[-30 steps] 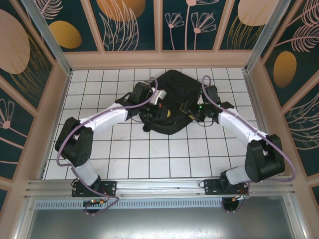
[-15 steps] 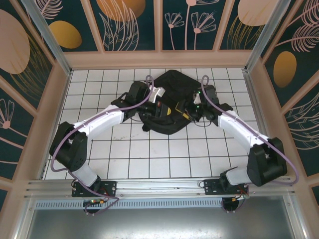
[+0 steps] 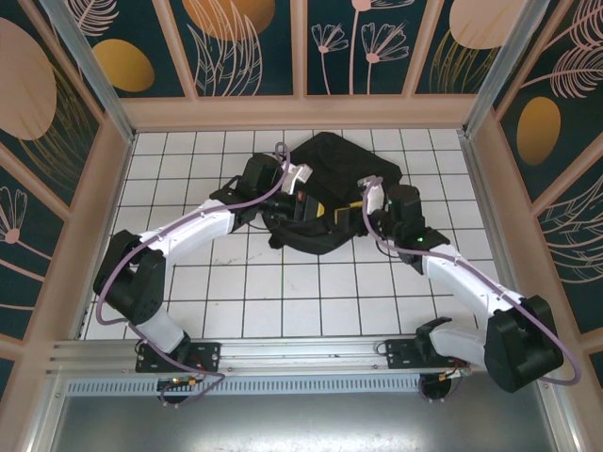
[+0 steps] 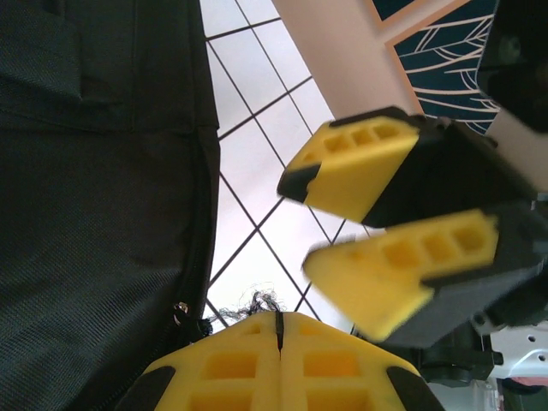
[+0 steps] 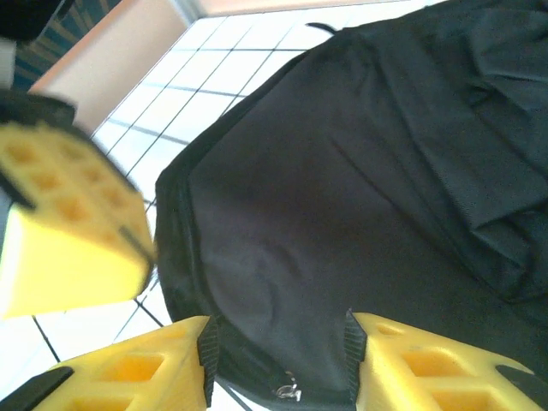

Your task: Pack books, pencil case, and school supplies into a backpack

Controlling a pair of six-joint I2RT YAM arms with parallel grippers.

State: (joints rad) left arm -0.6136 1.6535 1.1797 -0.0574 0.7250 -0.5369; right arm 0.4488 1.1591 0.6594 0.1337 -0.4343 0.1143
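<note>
The black backpack (image 3: 334, 155) lies flat at the back middle of the tiled table. My left gripper (image 3: 323, 208) is at its near edge, shut on a thin frayed black cord (image 4: 255, 301) by the backpack's (image 4: 86, 171) zip ring (image 4: 180, 310). My right gripper (image 3: 350, 204) faces it a short way off, open. In the right wrist view its jaws (image 5: 278, 342) stand apart with the backpack's (image 5: 360, 171) edge and a zip pull (image 5: 287, 394) between them. The books, pencil case and school supplies are out of view.
White tiled floor (image 3: 283, 282) stretches in front of the backpack. Low beige walls (image 3: 113, 188) close the table on three sides. The left gripper's yellow fingers (image 5: 68, 248) are blurred close to my right gripper at the left of the right wrist view.
The right arm has swung its elbow down and outward, and its gripper has turned at the backpack's right near edge. The left gripper rose slightly and stays shut.
</note>
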